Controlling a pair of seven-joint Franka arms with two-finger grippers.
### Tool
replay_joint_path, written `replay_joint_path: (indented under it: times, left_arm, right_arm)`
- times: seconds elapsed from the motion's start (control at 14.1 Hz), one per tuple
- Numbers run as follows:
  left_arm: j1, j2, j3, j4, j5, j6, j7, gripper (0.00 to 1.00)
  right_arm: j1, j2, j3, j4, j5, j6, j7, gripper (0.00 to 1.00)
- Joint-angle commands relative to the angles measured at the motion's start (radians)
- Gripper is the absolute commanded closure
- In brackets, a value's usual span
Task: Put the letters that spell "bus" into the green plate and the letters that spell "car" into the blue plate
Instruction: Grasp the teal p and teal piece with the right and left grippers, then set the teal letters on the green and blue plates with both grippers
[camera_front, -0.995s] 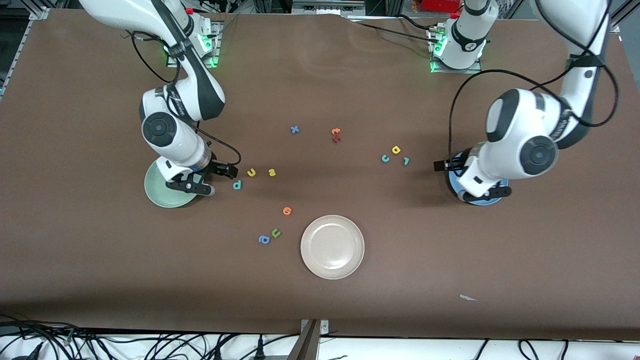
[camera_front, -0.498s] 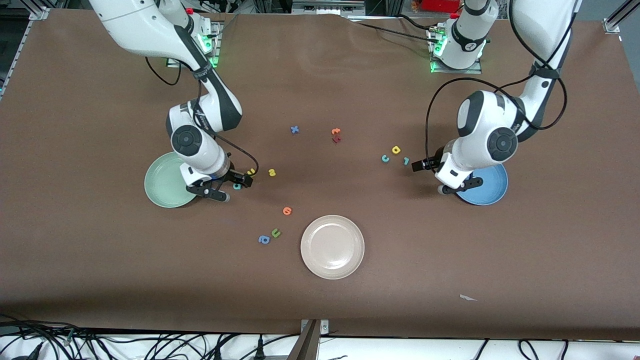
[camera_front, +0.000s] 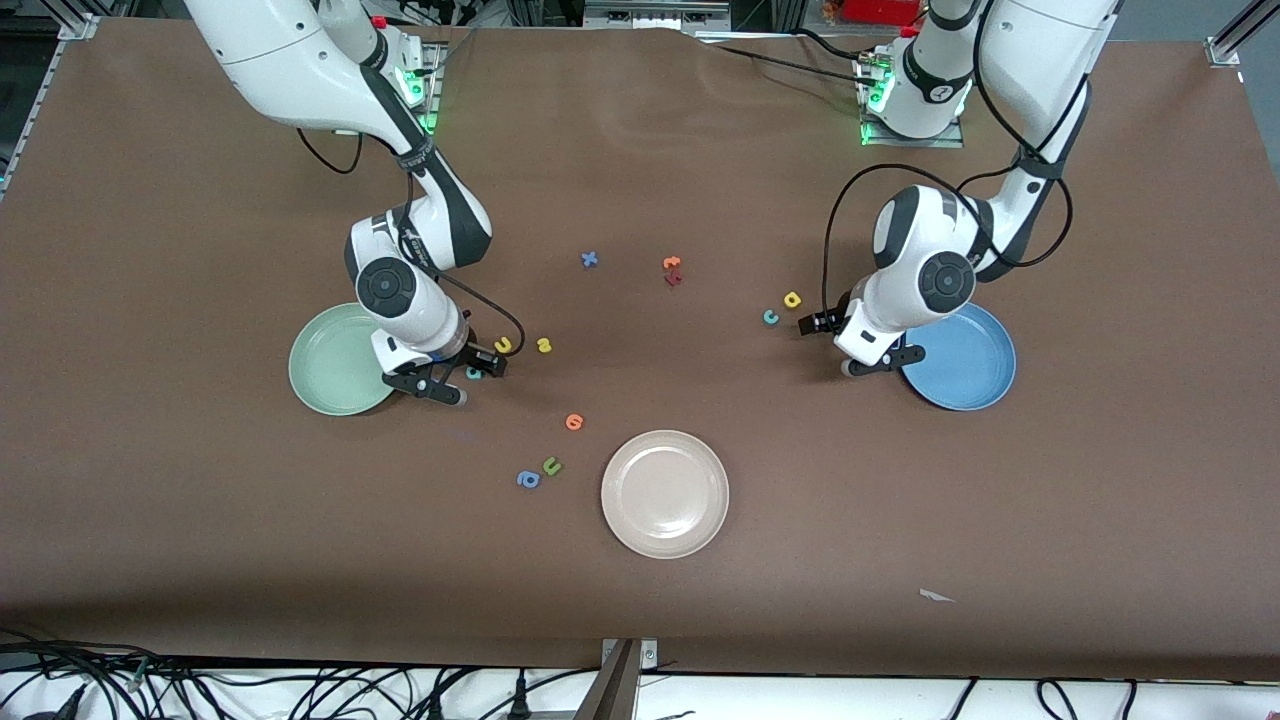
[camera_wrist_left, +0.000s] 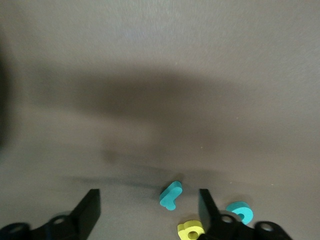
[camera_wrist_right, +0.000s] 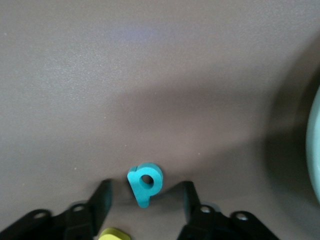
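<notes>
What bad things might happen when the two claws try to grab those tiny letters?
1. The left gripper straddles the thin teal r, but the yellow a and teal c sit right by one finger; closing might nudge them away.
2. The right gripper straddles the teal b, with the yellow u beside one finger; it might get bumped.

**Matt cover, smooth plates, foam letters**

Matt, faintly grainy brown table cover (camera_front: 640, 150). Smooth, slight sheen on green plate (camera_front: 325, 370), blue plate (camera_front: 975, 375) and cream-white plate (camera_front: 665, 495). Matt, foam-like teal "b" (camera_wrist_right: 145, 182) and teal "r" (camera_wrist_left: 171, 195).
</notes>
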Motion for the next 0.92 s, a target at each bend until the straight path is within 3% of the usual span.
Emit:
replay_joint_path:
  times: [0.0, 0.14, 0.21, 0.43, 0.64, 0.85]
  left_arm:
    - [-0.020, 0.022, 0.004, 0.004, -0.026, 0.011, -0.024, 0.33]
    - [-0.022, 0.030, 0.004, 0.010, -0.026, 0.011, -0.036, 0.40]
    - [-0.022, 0.031, 0.004, 0.010, -0.026, 0.012, -0.041, 0.40]
    - [-0.032, 0.038, 0.004, 0.013, -0.026, 0.023, -0.094, 0.40]
    - [-0.043, 0.041, 0.004, 0.013, -0.026, 0.024, -0.128, 0.43]
    - [-0.045, 0.044, 0.004, 0.010, -0.026, 0.047, -0.142, 0.43]
  right_arm:
    - [0.011, 0.008, -0.007, 0.005, 0.001, 0.011, 0.014, 0.68]
    - [0.011, 0.008, -0.007, 0.008, 0.001, 0.005, 0.012, 0.88]
    - [0.011, 0.008, -0.007, 0.010, 0.001, 0.005, 0.009, 0.92]
    - [0.008, -0.018, -0.014, 0.016, 0.001, -0.013, -0.007, 0.94]
    - [0.003, -0.058, -0.045, 0.074, 0.001, -0.160, -0.078, 0.94]
    - [-0.003, -0.110, -0.146, 0.067, 0.010, -0.285, -0.298, 0.94]
